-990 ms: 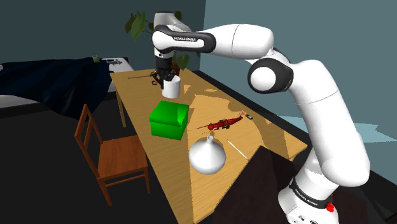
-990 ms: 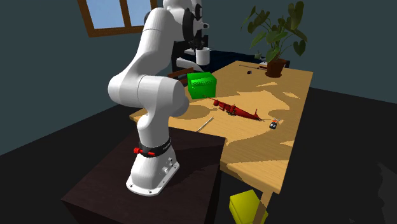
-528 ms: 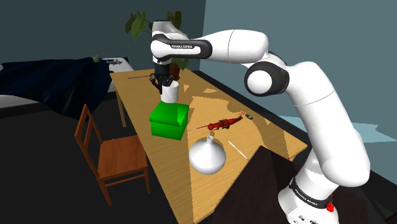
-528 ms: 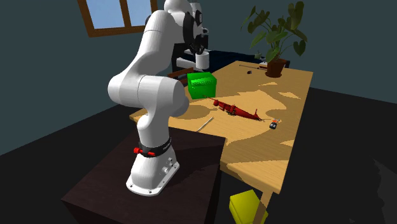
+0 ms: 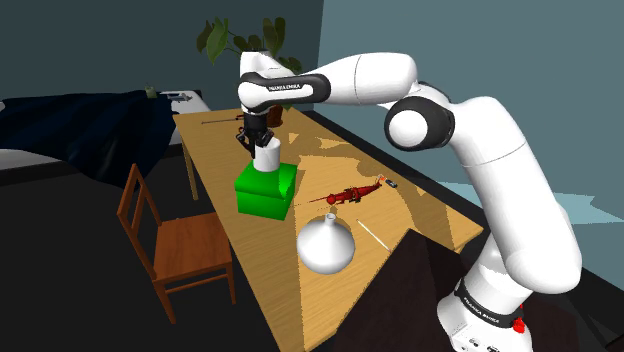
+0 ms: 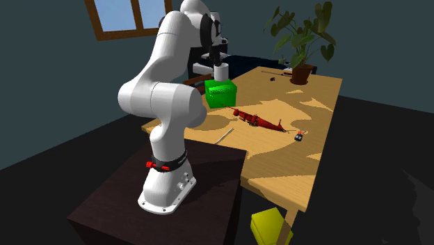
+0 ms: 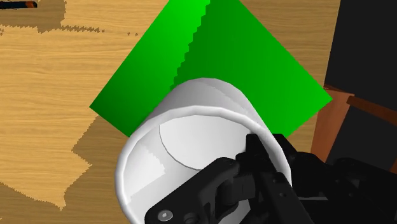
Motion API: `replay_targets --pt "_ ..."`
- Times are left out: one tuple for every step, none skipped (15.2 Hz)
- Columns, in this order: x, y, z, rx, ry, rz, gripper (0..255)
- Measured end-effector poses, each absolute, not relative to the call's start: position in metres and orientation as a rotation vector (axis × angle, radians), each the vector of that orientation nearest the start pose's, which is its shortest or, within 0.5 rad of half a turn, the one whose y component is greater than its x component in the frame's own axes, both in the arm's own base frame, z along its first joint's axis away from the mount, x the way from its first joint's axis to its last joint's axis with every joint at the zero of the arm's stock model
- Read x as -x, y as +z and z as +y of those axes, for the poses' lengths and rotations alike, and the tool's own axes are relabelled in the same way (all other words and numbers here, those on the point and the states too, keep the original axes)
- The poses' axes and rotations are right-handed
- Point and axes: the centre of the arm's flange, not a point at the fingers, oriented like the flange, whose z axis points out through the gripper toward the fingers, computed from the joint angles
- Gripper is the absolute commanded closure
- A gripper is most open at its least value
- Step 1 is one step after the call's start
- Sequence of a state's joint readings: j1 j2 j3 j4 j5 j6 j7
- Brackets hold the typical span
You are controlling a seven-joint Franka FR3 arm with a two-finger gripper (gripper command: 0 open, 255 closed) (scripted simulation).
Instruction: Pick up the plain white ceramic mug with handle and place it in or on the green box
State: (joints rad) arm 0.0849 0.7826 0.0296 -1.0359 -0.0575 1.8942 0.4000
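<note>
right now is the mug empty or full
Empty: the wrist view looks into the white mug, and its inside is bare white down to the bottom.

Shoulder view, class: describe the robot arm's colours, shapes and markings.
The arm has smooth, rounded white links with dark joints. A black band near the wrist bears white lettering. Red marks sit on a dark ring above the base. The gripper is all black.
</note>
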Motion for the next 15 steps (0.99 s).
replay_targets --pt "-0.7660 0.3786 0.0764 3.123 -0.130 0.438 255" --pt "-0.7659 0.3734 0.0766 3.123 -0.129 0.438 255" --pt "-0.7658 0.3713 0.0762 3.123 -0.129 0.438 255" --pt "-0.7657 0.3700 0.0761 3.123 -0.129 0.438 255" --pt "-0.7658 0.3694 0.0762 3.123 -0.130 0.438 255" --pt "-0.7658 0.3691 0.0762 3.123 -0.130 0.438 255" --pt "-0.7658 0.3689 0.0762 3.123 -0.130 0.438 255" --pt "-0.7658 0.3688 0.0762 3.122 -0.130 0.438 255" --pt "-0.7658 0.3688 0.0762 3.122 -0.130 0.438 255" --pt "-0.7658 0.3688 0.0762 3.122 -0.130 0.438 0" --pt "-0.7658 0.3690 0.0762 3.122 -0.130 0.438 0" --pt "-0.7658 0.3691 0.0761 3.122 -0.131 0.438 0" --pt "-0.7658 0.3691 0.0761 3.122 -0.131 0.438 0" --pt "-0.7658 0.3691 0.0761 3.122 -0.131 0.438 0" --pt "-0.7658 0.3691 0.0761 3.122 -0.131 0.438 0"
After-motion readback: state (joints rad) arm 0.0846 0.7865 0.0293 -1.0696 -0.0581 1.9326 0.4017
